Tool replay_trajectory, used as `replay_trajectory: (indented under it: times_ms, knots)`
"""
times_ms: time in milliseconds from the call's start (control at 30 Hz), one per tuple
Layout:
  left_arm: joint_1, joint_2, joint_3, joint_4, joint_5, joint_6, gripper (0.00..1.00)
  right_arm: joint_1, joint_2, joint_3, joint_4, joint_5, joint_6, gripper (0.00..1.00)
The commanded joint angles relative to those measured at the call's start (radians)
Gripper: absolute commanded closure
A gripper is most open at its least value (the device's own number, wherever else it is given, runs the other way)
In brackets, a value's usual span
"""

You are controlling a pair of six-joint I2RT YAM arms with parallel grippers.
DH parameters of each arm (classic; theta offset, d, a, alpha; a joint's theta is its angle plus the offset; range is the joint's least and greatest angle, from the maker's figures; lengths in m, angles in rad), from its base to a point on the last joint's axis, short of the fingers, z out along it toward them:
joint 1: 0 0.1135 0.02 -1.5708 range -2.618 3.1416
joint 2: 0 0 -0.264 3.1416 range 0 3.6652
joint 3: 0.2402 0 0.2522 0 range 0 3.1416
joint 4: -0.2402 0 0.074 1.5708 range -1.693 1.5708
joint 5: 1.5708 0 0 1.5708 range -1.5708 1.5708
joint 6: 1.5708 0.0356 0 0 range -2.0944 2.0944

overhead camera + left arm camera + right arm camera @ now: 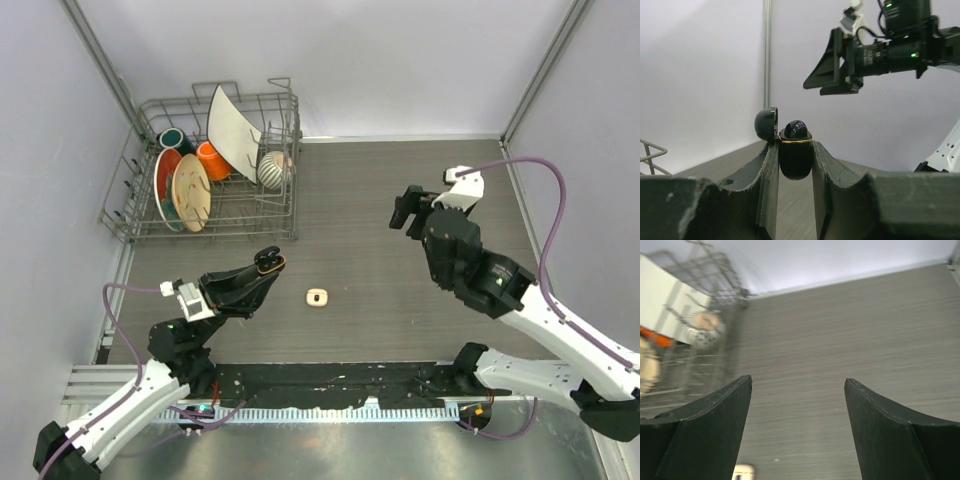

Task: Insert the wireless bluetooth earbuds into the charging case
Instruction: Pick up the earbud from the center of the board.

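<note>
left claw (pixel 795 150): clamped on open-lidded black charging case (pixel 795 157) | right claw (pixel 797 380): spread wide, holding nothing, above surface (pixel 840 330)

Fingers (pixel 767 190) of the left gripper (pixel 795 146) covering the black charging case's (pixel 795 162) lower sides, its contents showing too dark to tell, dish rack (pixel 695 310) smearing into blur, cream case (pixel 318 296) looking too tiny from above, getting clipped by the right wrist view's bottom edge.
</note>
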Motion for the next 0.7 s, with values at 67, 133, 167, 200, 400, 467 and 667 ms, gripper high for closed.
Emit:
replay_trajectory:
  times_ms: [67,133,167,200,400,467,667]
  knots:
    - [0.002,-0.032,0.003,0.055,-0.009,-0.002,1.0,-0.238,0.171,0.112,-0.303,-0.272,0.011,0.16]
    - [0.002,-0.05,-0.009,0.055,-0.023,-0.014,1.0,-0.307,0.206,0.118,-0.332,-0.373,-0.009,0.14]
    - [0.002,-0.057,-0.014,0.051,-0.047,-0.03,1.0,-0.33,0.229,0.121,-0.338,-0.4,-0.015,0.14]
    - [0.002,-0.061,-0.023,0.046,-0.056,-0.037,1.0,-0.349,0.235,0.116,-0.35,-0.408,-0.001,0.1]
    - [0.002,-0.127,-0.011,-0.049,-0.072,-0.04,1.0,-0.528,0.251,0.053,-0.341,-0.596,0.014,0.0]
    - [0.002,-0.149,0.001,-0.09,-0.076,-0.03,1.0,-0.568,0.281,0.058,-0.369,-0.625,0.008,0.0]
    - [0.002,-0.146,0.052,-0.201,-0.055,0.024,1.0,-0.674,0.447,0.066,-0.497,-0.592,0.081,0.0]
